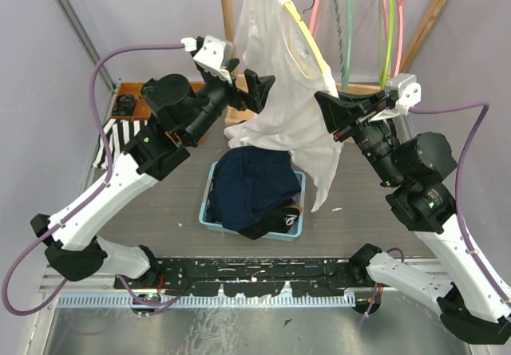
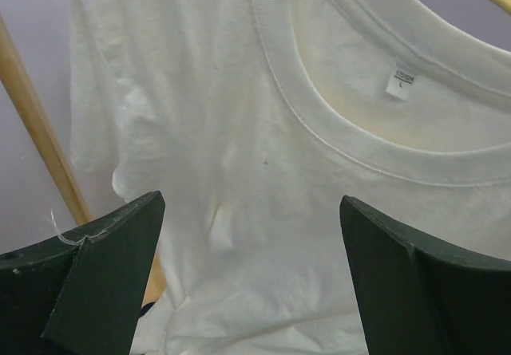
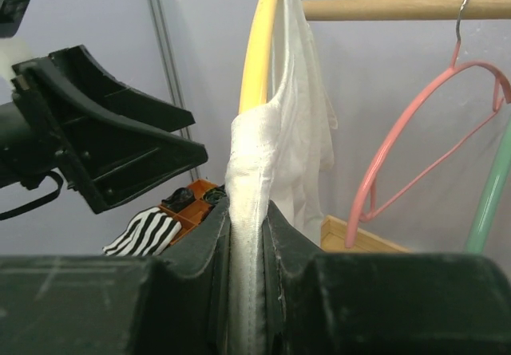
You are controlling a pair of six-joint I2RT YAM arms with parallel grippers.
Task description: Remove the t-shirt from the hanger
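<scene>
Grey table with two arms mounted at its near edge. At the far edge stands a wooden rack; its rail carries pink and green hangers.

The white t-shirt hangs on a yellow hanger that the right gripper holds up off the rail. Its lower hem drapes down toward the blue bin at the table's centre. The bin holds a crumpled dark navy garment that spills over the near rim.

The right gripper is closed on a folded edge of the t-shirt, with the cloth pinched upright between its fingers just below the hanger's shoulder. The left gripper has its jaws spread wide and holds nothing. It faces the shirt's chest just below the collar, near the cloth but apart from it.

A striped cloth lies at the table's left edge. Behind it sits a small orange tray holding dark items, possibly cloth or small parts; the view is too poor to say which.
</scene>
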